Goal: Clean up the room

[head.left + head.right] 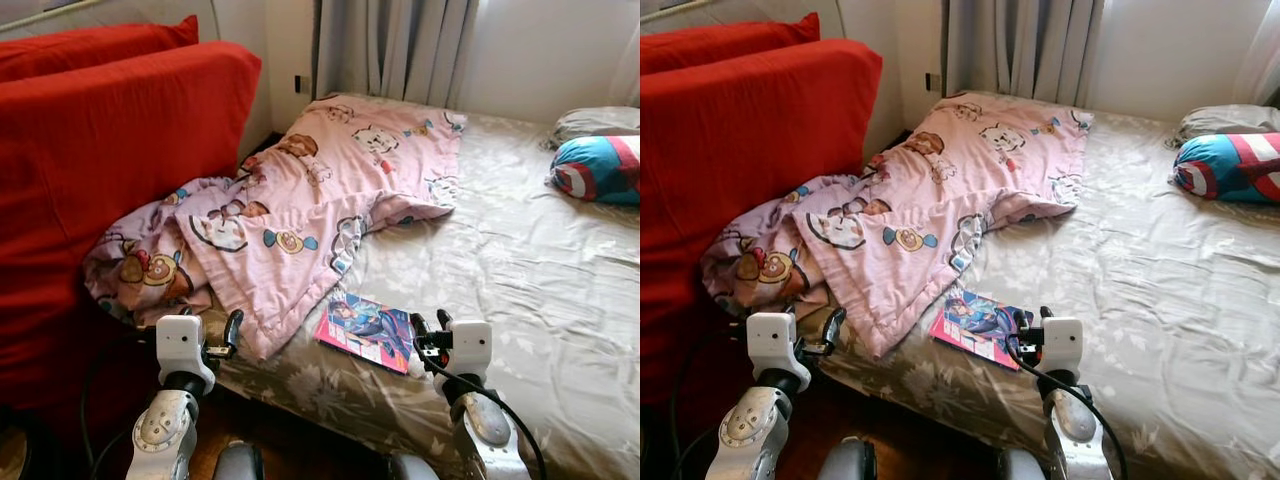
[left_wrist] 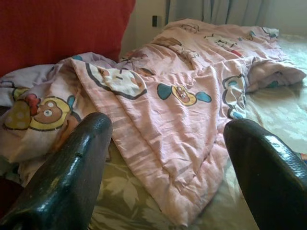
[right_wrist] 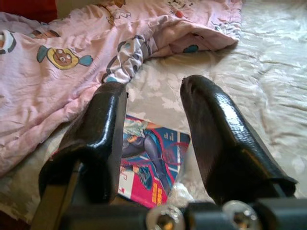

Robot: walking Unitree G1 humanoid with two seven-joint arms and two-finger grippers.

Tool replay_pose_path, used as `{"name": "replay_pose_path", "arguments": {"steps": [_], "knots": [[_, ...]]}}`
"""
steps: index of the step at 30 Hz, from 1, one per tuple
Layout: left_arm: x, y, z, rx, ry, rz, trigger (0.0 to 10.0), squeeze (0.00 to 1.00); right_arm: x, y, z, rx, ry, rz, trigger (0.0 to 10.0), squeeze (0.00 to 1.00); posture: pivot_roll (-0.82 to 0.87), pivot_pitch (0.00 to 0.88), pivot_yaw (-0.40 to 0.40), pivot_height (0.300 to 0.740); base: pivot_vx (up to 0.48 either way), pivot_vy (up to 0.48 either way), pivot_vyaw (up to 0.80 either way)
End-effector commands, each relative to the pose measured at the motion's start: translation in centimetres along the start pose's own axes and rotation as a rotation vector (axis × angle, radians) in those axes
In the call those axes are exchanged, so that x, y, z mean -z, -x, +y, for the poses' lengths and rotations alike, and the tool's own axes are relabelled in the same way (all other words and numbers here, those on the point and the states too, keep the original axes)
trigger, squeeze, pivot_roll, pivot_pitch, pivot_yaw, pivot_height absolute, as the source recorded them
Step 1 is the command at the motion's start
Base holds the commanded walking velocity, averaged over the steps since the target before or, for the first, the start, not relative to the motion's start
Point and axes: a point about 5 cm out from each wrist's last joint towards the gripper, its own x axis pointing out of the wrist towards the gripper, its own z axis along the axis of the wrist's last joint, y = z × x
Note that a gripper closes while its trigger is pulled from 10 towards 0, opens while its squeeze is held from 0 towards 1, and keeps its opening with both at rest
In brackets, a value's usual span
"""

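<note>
Comic book sits on the bed just under our open right gripper; open left gripper faces the pink blanket, holding nothing.

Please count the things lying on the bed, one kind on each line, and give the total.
Pink cartoon blanket: 1
Comic book: 1
Pillows: 2, one blue and red, one grey
Crumpled white tissue or wrapper: 1
Total: 5

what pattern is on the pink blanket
Cartoon animal faces on the pink blanket, clearest in the left wrist view.
</note>
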Motion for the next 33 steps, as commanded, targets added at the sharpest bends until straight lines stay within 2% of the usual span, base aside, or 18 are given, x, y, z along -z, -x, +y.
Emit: {"name": "replay_pose_path", "arguments": {"steps": [1, 33], "knots": [[-0.41, -0.29, -0.29, 0.017, 0.003, -0.009, 10.0, 0.0, -0.21, -0.23, 0.05, -0.003, -0.003, -0.007, 10.0, 0.0, 0.01, 0.002, -0.031, 0.624, 0.304, 0.0, 0.0], [-0.5, 0.0, -0.27, 0.035, -0.005, 0.003, 10.0, 0.0, 0.09, -0.48, 0.48, 0.018, -0.037, 0.001, 10.0, 0.0, 0.02, 0.034, -0.013, 0.624, 0.32, 0.0, 0.0]]}}
